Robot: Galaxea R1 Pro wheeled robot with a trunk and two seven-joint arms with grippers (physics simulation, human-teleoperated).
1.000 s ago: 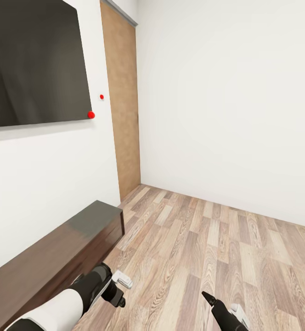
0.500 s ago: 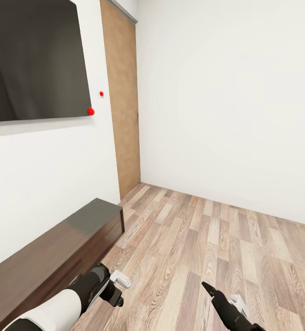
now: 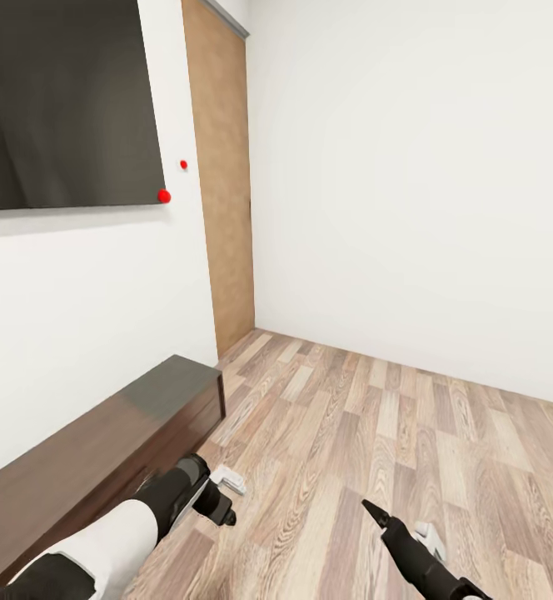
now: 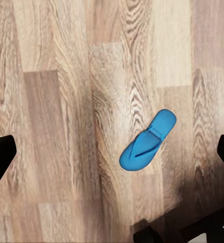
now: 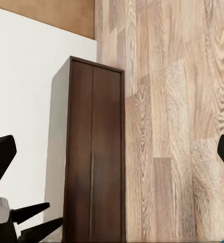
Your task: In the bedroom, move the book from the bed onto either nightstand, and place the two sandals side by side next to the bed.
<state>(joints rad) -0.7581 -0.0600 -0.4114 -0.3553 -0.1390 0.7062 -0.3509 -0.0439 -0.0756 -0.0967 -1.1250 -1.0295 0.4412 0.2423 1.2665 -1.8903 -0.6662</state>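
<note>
Left end effector [image 4: 112,152] wide open, empty | blue sandal [image 4: 147,140] on floor [image 4: 51,101] | right end effector [image 5: 112,152] open

Floor [image 3: 376,450]: wood planks w/ strong grain, mixed pale and brown tones, low sheen. Bench [image 3: 85,467]: dark brown wood, smooth, semi-gloss top w/ a grey reflection. Walls [image 3: 410,183]: plain white, matt. Door [image 3: 222,183]: light brown, fine-grained, matt. Wall screen [image 3: 60,108]: black, glossy. Sandal [image 4: 147,140]: bright blue, smooth, looks like rubber or foam.
</note>
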